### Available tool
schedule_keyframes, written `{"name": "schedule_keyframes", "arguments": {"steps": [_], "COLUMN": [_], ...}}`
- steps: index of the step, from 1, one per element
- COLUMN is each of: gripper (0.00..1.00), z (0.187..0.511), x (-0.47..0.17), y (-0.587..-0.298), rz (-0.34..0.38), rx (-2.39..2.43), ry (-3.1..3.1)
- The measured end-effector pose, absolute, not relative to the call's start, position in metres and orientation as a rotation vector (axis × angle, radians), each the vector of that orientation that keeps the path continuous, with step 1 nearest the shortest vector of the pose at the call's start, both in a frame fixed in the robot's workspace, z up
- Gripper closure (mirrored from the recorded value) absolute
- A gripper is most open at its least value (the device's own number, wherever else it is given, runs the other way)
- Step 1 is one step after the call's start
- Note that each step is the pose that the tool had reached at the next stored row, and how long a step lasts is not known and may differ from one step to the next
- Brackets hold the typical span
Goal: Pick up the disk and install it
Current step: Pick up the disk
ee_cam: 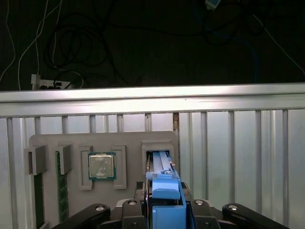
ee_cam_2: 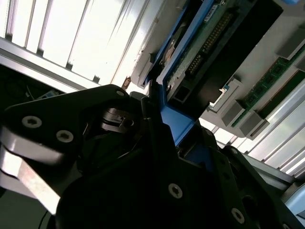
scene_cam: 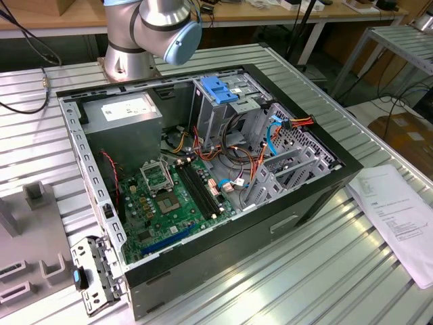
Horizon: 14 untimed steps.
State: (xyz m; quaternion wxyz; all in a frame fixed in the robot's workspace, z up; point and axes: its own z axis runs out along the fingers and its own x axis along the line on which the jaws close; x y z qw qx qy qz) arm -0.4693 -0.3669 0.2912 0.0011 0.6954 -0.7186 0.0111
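Between my jaws stands the disk [ee_cam: 164, 191], on edge. My gripper [ee_cam: 166, 215] is pressed in on its blue rail from both sides, as the first wrist view shows. Its far end reaches into a slot of the grey fixture tray [ee_cam: 71, 140], beside a processor [ee_cam: 101, 166] and memory sticks [ee_cam: 60, 195].

The second wrist view shows the disk's underside: a green circuit board, a pin connector and a dark body, framed in blue plastic. I judge it stiff, dense for its size and shy of knocks. The bare board is no place for pads, so the rails and metal flanks are the hold.

Farther out, the open computer case [scene_cam: 223, 271] lies mid-frame in the exterior view. Its drive cage [scene_cam: 220, 91] is at upper middle, and the tray sits low on the exterior view's left.
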Motion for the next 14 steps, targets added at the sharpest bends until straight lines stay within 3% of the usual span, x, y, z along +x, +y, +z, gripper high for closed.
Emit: {"name": "schedule_keyframes", "arguments": {"steps": [14], "gripper": [0.63], "z": [0.2912], "x": [-0.4693], "y": [-0.3669], "rz": [0.035], "rx": [2.203], "ry": [-2.236]}}
